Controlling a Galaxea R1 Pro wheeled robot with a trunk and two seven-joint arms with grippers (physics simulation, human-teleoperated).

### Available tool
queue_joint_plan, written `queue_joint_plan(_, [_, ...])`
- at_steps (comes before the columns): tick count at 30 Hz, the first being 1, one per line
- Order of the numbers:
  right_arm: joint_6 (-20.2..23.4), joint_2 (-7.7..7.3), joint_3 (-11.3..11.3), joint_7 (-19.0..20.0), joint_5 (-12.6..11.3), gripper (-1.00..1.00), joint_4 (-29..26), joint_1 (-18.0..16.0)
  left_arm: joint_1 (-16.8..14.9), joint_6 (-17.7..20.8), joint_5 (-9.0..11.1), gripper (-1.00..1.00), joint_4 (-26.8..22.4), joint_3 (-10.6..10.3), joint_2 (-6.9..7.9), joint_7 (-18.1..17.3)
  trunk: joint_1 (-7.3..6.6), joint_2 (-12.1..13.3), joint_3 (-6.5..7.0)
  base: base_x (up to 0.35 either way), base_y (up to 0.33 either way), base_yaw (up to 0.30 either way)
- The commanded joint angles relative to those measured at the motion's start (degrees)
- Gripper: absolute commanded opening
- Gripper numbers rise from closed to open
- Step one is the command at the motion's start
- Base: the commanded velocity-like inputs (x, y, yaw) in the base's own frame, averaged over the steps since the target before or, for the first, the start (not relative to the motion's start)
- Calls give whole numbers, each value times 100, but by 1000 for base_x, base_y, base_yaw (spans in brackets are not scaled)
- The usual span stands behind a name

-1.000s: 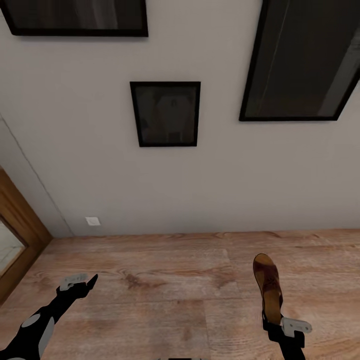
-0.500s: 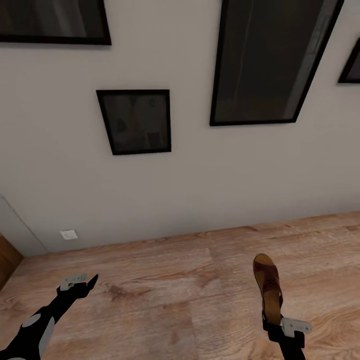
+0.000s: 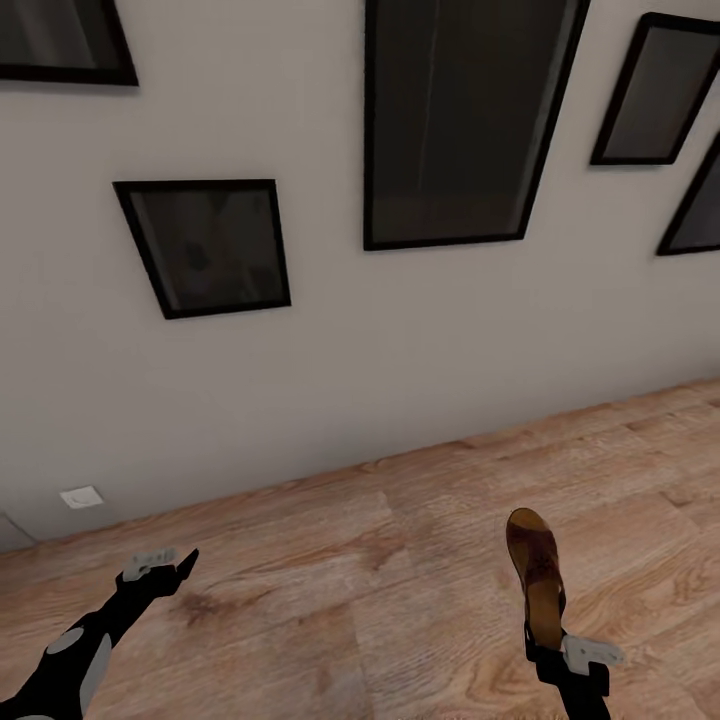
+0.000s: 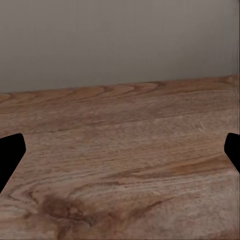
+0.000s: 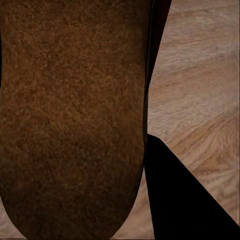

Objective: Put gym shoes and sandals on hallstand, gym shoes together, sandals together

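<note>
Above floor, right claw [image 3: 548, 640] holds sandal [image 3: 535, 575] pointing wallward.

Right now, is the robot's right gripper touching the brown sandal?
Touching. In the head view the right gripper clamps the sandal's heel end, holding it above the floor.

The left gripper [image 3: 170, 567] is held low with jaws spread; the right gripper [image 3: 548, 640] is clamped on a sandal [image 3: 535, 572].
</note>
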Motion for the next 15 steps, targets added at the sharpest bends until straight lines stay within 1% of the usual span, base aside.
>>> queue_joint_plan(1, [-18, -1, 23, 1, -55, -100, 3, -6, -6, -34, -61, 100, 2, 41, -3, -34, -1, -2, -4, 0, 0, -282])
queue_joint_plan(15, [-18, -1, 23, 1, -55, -100, 7, -7, -5, -34, -61, 100, 2, 52, 2, -34, -1, -2, -4, 0, 0, -296])
